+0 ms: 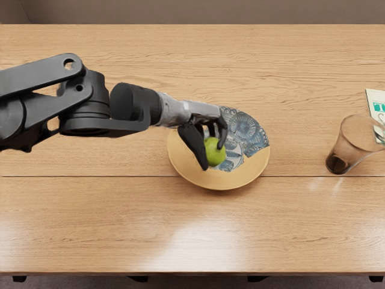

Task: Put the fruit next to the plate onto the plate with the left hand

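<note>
One fruit (215, 151) inside left robot hand (203, 131), over plate (224, 180).

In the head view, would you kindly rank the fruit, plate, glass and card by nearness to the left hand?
1. The green fruit, gripped by the left hand.
2. The plate, beneath it.
3. The glass, far right.
4. The card, right edge.
</note>
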Controlling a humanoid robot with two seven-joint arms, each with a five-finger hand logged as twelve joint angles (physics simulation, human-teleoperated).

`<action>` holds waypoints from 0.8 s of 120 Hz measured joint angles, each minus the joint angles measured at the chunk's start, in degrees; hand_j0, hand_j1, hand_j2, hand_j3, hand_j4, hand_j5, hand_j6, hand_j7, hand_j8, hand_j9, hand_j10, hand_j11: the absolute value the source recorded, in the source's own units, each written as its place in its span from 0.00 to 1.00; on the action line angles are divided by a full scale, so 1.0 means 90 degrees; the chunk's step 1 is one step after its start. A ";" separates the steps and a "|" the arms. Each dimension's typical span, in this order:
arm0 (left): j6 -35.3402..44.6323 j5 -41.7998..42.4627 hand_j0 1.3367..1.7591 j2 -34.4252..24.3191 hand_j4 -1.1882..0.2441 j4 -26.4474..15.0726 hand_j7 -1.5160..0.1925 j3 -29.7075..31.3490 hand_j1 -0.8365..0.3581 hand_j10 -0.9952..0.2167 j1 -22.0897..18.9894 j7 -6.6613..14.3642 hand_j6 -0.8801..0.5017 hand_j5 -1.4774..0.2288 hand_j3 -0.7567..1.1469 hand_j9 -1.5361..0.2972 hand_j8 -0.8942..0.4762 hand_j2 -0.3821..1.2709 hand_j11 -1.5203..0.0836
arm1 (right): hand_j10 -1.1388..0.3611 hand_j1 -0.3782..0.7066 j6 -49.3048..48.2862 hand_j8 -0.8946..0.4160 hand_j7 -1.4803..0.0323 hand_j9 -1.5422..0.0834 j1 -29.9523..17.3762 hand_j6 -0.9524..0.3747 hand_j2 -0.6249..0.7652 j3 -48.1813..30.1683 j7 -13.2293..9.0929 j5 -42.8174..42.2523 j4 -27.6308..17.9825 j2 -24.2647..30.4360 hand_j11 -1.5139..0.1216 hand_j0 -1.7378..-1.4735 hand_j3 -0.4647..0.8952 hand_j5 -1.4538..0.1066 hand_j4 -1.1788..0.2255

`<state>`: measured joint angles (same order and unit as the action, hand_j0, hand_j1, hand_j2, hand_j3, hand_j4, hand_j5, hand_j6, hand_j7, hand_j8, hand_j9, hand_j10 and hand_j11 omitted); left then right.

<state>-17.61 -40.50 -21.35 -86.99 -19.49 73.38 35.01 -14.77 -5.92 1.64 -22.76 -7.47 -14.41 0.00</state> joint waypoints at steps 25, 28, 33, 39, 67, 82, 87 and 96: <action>-0.0033 -0.0071 0.75 0.0738 0.26 0.1040 0.18 0.0025 0.36 0.31 0.0391 -0.0003 0.50 0.12 0.40 0.21 0.47 0.53 0.22 | 0.76 0.03 0.0001 0.68 0.98 0.95 0.0091 0.72 0.45 -0.0004 0.0000 0.0000 0.0000 0.0000 0.93 0.30 0.34 0.93 0.84; -0.0039 -0.0086 0.75 0.0859 0.26 0.1194 0.18 0.0026 0.35 0.31 0.0399 -0.0003 0.50 0.12 0.40 0.21 0.47 0.53 0.22 | 0.76 0.03 0.0001 0.68 0.98 0.95 0.0100 0.72 0.45 -0.0005 0.0000 0.0000 0.0000 0.0000 0.93 0.30 0.34 0.93 0.84; -0.0042 -0.0090 0.75 0.1021 0.26 0.1458 0.18 0.0026 0.35 0.31 0.0393 -0.0004 0.51 0.12 0.40 0.21 0.48 0.54 0.22 | 0.76 0.03 0.0001 0.68 0.98 0.95 0.0110 0.72 0.45 -0.0005 0.0000 0.0000 0.0000 0.0000 0.93 0.30 0.34 0.93 0.84; -0.0044 -0.0102 0.75 0.1118 0.26 0.1714 0.18 0.0026 0.36 0.30 0.0398 -0.0003 0.51 0.12 0.40 0.21 0.47 0.52 0.22 | 0.76 0.03 0.0001 0.68 0.98 0.95 0.0119 0.72 0.45 -0.0005 0.0000 0.0000 0.0000 0.0000 0.93 0.30 0.34 0.93 0.84; 0.0148 -0.0121 0.76 0.1299 0.47 0.2175 0.46 -0.0212 0.58 0.45 0.0382 -0.0002 0.49 0.41 0.40 0.44 0.47 0.39 0.50 | 0.76 0.03 0.0001 0.68 0.98 0.95 0.0137 0.72 0.45 -0.0006 0.0000 0.0000 0.0002 0.0000 0.93 0.30 0.34 0.93 0.84; 0.0210 -0.0106 0.76 0.1269 0.60 0.2196 0.62 -0.0293 0.72 0.58 0.0387 -0.0001 0.52 0.58 0.40 0.59 0.52 0.32 0.66 | 0.76 0.03 0.0001 0.68 0.98 0.95 0.0140 0.72 0.45 -0.0006 0.0000 0.0000 0.0006 0.0000 0.93 0.30 0.34 0.93 0.84; 0.0187 -0.0036 0.76 0.1265 0.64 0.2184 0.66 -0.0335 0.77 0.62 0.0389 -0.0001 0.54 0.63 0.40 0.63 0.54 0.31 0.71 | 0.76 0.03 0.0001 0.68 0.98 0.95 0.0139 0.72 0.45 -0.0006 -0.0001 0.0000 0.0005 0.0000 0.93 0.30 0.34 0.93 0.84; -0.0216 0.1126 0.76 0.0962 0.69 0.2165 0.73 -0.0472 0.83 0.68 0.0392 -0.0001 0.57 0.70 0.40 0.69 0.57 0.28 0.78 | 0.76 0.03 0.0001 0.68 0.98 0.95 0.0139 0.72 0.45 -0.0006 0.0000 0.0000 0.0004 0.0000 0.93 0.30 0.34 0.93 0.84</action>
<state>-19.56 -30.37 -12.69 -67.51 -23.74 76.90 35.00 -14.77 -4.67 1.58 -22.77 -7.47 -14.38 0.00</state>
